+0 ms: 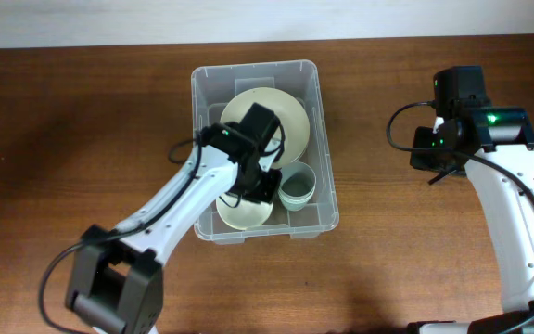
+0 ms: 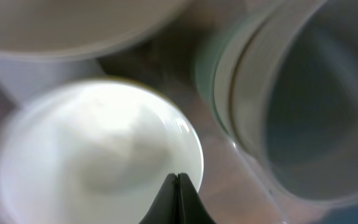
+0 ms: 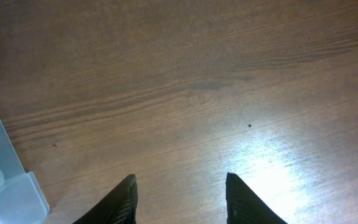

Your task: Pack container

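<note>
My left gripper [image 2: 178,184] is squeezed together inside the container [image 1: 253,68], just over a small bowl [image 2: 98,162]. If I swing it sideways, it could bump the cup [image 2: 303,106] close beside. My right gripper [image 3: 179,193] is apart.

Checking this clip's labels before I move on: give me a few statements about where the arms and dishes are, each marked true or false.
1. The left claw is down inside the container, over a white bowl. True.
2. The right claw grips a cup. False: it is open and empty, over the bare wooden table to the right of the container.
3. A pale green cup sits in the container beside the white bowl. True.
4. The large cream dish lies on the table outside the container. False: it is inside the container, at its far end.
</note>
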Controlling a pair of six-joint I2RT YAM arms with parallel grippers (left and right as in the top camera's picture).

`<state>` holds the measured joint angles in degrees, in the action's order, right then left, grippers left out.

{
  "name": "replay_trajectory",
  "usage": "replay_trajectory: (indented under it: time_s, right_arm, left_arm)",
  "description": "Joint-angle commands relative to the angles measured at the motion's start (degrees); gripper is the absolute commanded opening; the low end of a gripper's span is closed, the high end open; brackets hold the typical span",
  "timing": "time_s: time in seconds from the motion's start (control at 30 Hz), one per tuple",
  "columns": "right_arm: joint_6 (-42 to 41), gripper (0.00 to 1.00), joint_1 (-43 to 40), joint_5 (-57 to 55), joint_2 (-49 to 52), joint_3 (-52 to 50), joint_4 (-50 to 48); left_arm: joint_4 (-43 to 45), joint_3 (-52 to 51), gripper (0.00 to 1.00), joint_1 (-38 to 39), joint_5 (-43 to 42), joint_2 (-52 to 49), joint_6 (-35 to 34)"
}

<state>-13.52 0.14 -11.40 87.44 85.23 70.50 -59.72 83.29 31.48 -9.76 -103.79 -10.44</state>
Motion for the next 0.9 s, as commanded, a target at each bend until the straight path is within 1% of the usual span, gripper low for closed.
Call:
replay_trajectory:
  time_s: [0.0,0.03,0.07,0.13,0.2,0.27,0.3,0.33,0.37,0.4,0.43,0.53,0.6,0.63,0.73,0.87]
  right_arm:
    - [0.13,0.41,-0.17,-1.31,0.46,-0.15,-1.27]
    - [0.85,0.41,-0.13,-1.29,0.46,-0.15,-2.12]
    - [1.14,0.42,-0.11,-1.29,0.46,-0.15,-3.32]
    - [1.29,0.42,-0.09,-1.09,0.46,-0.15,-6.45]
    - [1.29,0.52,-0.09,-1.07,0.46,-0.15,-10.40]
    - [1.27,0.69,-0.09,-0.57,0.48,-0.15,-14.45]
    - [1.57,0.75,-0.09,0.76,0.46,-0.15,-17.42]
    - [3.06,0.82,-0.09,2.67,0.46,-0.15,-19.15]
    - [5.66,0.88,-0.09,5.29,0.48,-0.15,-20.90]
    - [8.17,0.95,-0.09,7.87,0.48,-0.15,-22.36]
    - [10.71,1.00,-0.09,10.36,0.48,-0.15,-23.74]
    - [14.78,0.99,-0.13,12.02,0.48,-0.15,-27.50]
    - [15.04,0.99,-0.26,10.78,0.46,-0.15,-31.30]
    - [15.04,0.99,-0.26,10.84,0.46,-0.15,-31.65]
    - [14.40,0.99,-0.15,10.95,0.11,-0.15,-29.70]
    - [9.20,0.99,-0.15,8.94,-1.40,-0.15,-25.40]
  left_arm:
    - [-1.49,6.80,0.11,-1.68,11.47,8.57,0.72]
    - [-1.38,7.41,0.31,-2.51,13.51,9.97,0.72]
    - [-1.07,7.89,0.46,-3.67,15.58,11.39,0.72]
    - [0.52,8.09,0.68,-6.86,19.15,13.99,0.72]
    - [2.16,8.09,0.74,-10.64,20.35,15.30,0.72]
    - [4.59,8.09,0.78,-15.98,19.85,15.76,0.72]
    - [6.43,8.04,0.82,-20.22,18.97,15.63,0.74]
    - [7.45,8.04,0.86,-22.80,17.88,15.34,0.74]
    - [8.37,8.04,0.97,-25.29,16.68,15.10,0.72]
    - [9.22,8.04,0.99,-28.00,15.69,14.69,0.70]
    - [9.66,8.04,1.00,-29.79,15.32,14.49,0.70]
    - [9.79,8.04,0.99,-35.54,15.37,13.57,0.70]
    - [9.99,8.04,0.99,-38.27,15.13,13.38,0.72]
    - [10.29,8.04,0.99,-38.99,15.19,13.38,0.74]
    - [8.66,8.07,0.99,-41.53,14.84,13.42,0.70]
    - [4.55,8.04,0.99,-42.69,13.51,14.51,0.76]
